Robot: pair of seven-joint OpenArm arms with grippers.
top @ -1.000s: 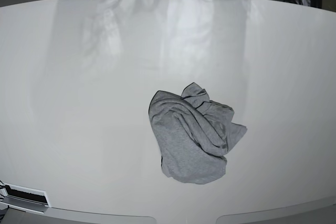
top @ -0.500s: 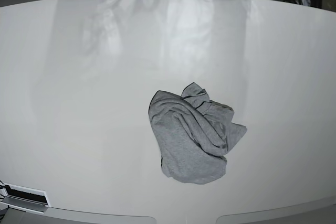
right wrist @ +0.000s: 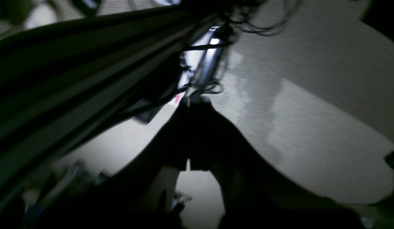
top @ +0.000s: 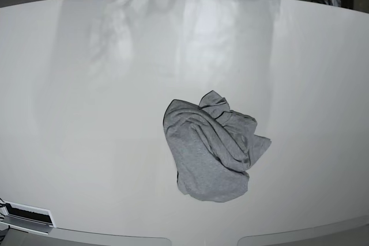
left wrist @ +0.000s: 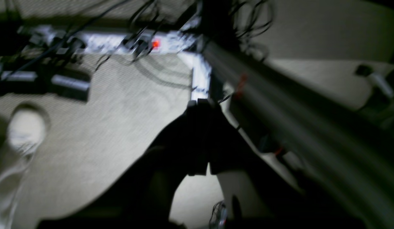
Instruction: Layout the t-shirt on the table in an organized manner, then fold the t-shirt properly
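Right now both the left gripper (left wrist: 199, 105) and right gripper (right wrist: 188, 101) sit closed and empty, far from the crumpled t-shirt (top: 212, 148) on the table (top: 86, 113), so reaching out comes next.

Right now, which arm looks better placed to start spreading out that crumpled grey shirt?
Probably the left: the crumpled heather-grey knit t-shirt lies right of centre on the glossy white table, the left arm's side. Neither arm is over it yet.

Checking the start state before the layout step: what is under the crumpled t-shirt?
Only the white table shows around the grey t-shirt, which lies bunched on it. Whatever lies beneath its folds, including any lettering, is covered.
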